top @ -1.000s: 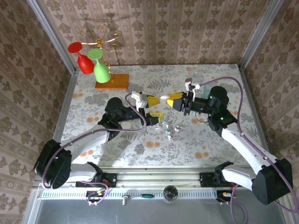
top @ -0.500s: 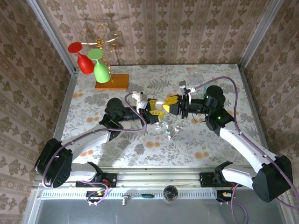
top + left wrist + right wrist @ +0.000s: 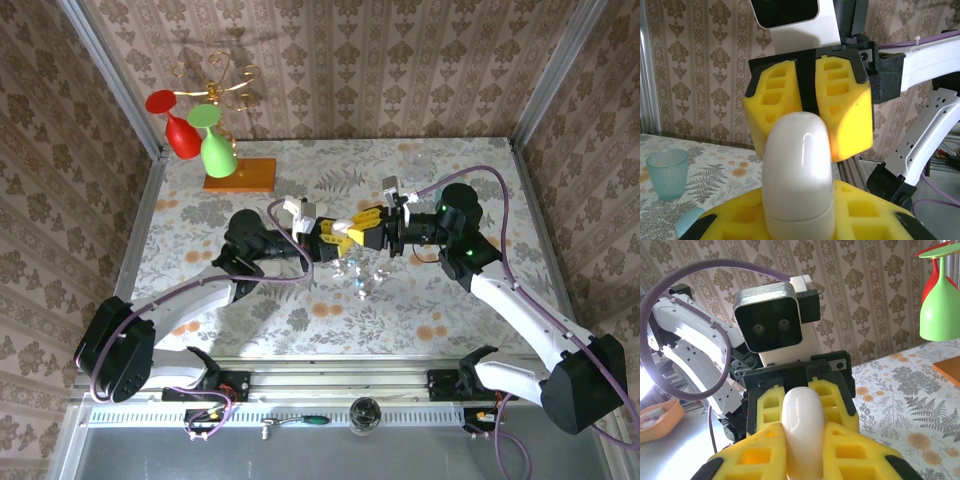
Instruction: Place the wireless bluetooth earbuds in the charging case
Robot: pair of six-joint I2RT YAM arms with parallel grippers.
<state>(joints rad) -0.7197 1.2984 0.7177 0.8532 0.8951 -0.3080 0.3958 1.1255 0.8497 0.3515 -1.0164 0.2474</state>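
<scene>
A smooth white pebble-like item point(image 3: 347, 221) with a seam hangs above the table's middle, between both grippers. My left gripper point(image 3: 333, 234) is shut on its lower end point(image 3: 799, 180), its yellow pads point(image 3: 865, 215) on either side. My right gripper point(image 3: 364, 228) is shut on the other end point(image 3: 801, 415), facing the left one nose to nose. Tiny glinting earbuds point(image 3: 354, 267) lie on the table just below the grippers. A light-blue rounded piece lies on the cloth at the lower left of the left wrist view.
A teal cup point(image 3: 667, 172) stands on the floral cloth toward the back right point(image 3: 420, 165). A red and a green glass point(image 3: 205, 140) hang upside down on a stand with an orange base point(image 3: 240, 175) at the back left. Walls enclose three sides.
My right gripper carried the white item leftward to the left gripper. The left gripper's jaws, open a second ago, have closed on it.
</scene>
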